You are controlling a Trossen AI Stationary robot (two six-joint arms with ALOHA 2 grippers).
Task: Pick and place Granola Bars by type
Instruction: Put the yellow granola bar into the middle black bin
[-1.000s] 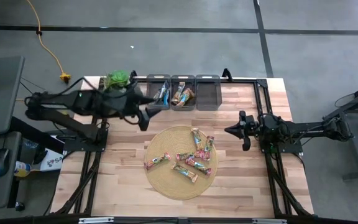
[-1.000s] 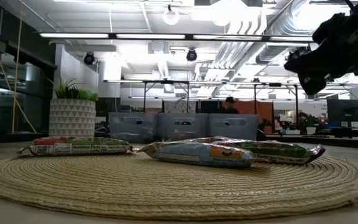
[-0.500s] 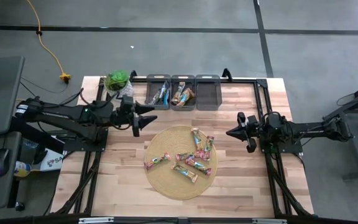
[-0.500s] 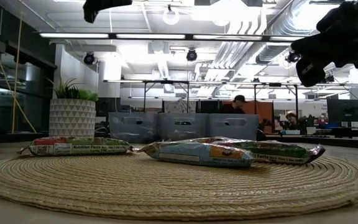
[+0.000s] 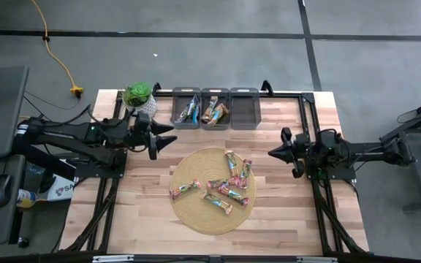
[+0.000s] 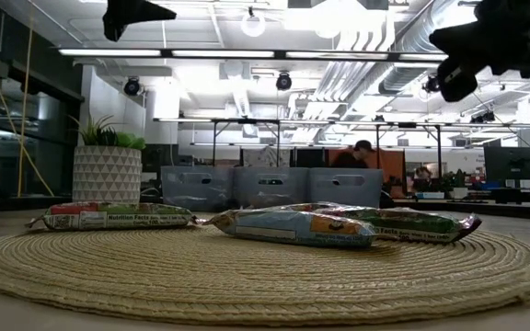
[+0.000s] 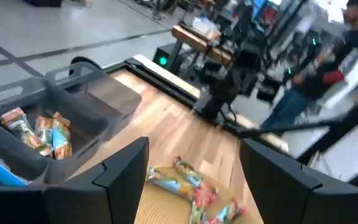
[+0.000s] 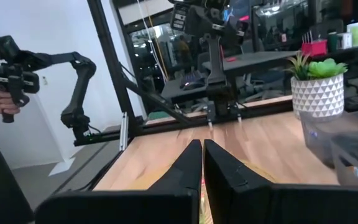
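Six or so granola bars (image 5: 224, 186) lie on the round woven mat (image 5: 188, 213) in the middle of the table (image 5: 283, 212), and a few more already sit in two of the three grey bins (image 5: 215, 109) at the far edge. The bars look light and thin, with shiny wrappers that could slip, so I think it is best to pinch one across its narrow middle, not by its crinkly ends. The left gripper (image 5: 168, 134) hangs over the table between the bins and the mat, fingers spread wide and holding nothing. The right gripper (image 5: 273, 153) waits beside the mat, pressed tight together and empty. Some bars overlap, so I cannot count them for sure, and their colours are hard to tell apart.
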